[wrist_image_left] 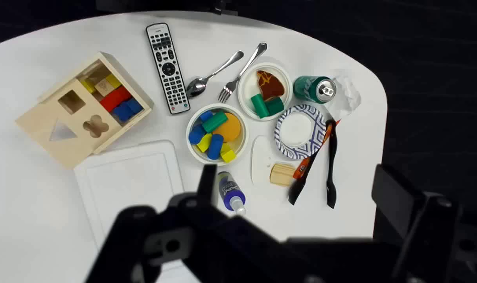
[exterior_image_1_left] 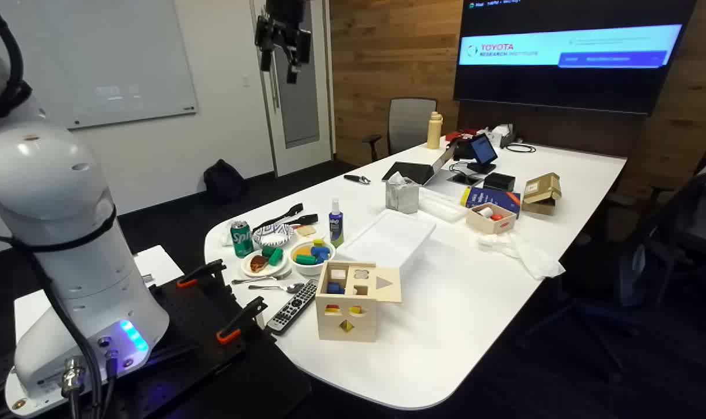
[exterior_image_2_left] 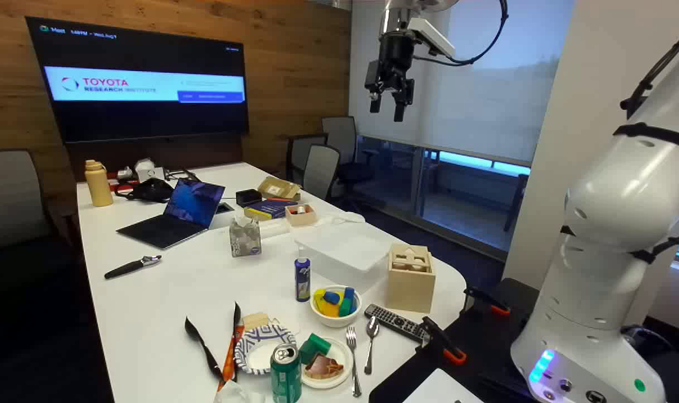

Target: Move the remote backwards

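The remote, slim, black-edged and covered with buttons, lies flat on the white table near its robot-side edge. It also shows in an exterior view, where a clamp stands close to its near end, and whole in the wrist view at upper left. It lies between the pale wooden box and a spoon. My gripper hangs high above the table, pointing down, well apart from the remote. It also shows in an exterior view. In the wrist view the fingers are wide apart with nothing between them.
The pale wooden box with variously shaped holes stands beside the remote. A spoon, a fork and a bowl of blocks are on its other side. A plate, a green can, a spray bottle and a white lidded bin stand farther off.
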Controlling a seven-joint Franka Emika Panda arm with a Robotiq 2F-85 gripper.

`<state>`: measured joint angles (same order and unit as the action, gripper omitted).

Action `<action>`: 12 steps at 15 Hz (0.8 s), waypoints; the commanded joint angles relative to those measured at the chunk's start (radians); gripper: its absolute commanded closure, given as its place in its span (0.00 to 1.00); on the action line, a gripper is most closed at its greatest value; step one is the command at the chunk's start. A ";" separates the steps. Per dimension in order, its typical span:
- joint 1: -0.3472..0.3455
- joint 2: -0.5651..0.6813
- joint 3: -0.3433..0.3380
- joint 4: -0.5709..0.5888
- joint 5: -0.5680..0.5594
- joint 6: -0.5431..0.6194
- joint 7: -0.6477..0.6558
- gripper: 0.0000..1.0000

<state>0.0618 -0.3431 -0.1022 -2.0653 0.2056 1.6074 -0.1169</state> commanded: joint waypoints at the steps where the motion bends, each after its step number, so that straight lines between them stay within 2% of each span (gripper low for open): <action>1: -0.024 0.002 0.020 0.002 0.006 -0.003 -0.006 0.00; 2: -0.024 0.002 0.020 0.002 0.006 -0.003 -0.006 0.00; 4: -0.033 0.024 0.025 -0.033 0.000 0.081 -0.002 0.00; 7: -0.056 0.074 0.012 -0.131 0.012 0.290 -0.006 0.00; 12: -0.084 0.275 -0.019 -0.242 0.090 0.588 -0.060 0.00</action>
<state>-0.0040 -0.1652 -0.1135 -2.2696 0.2334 2.0795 -0.1249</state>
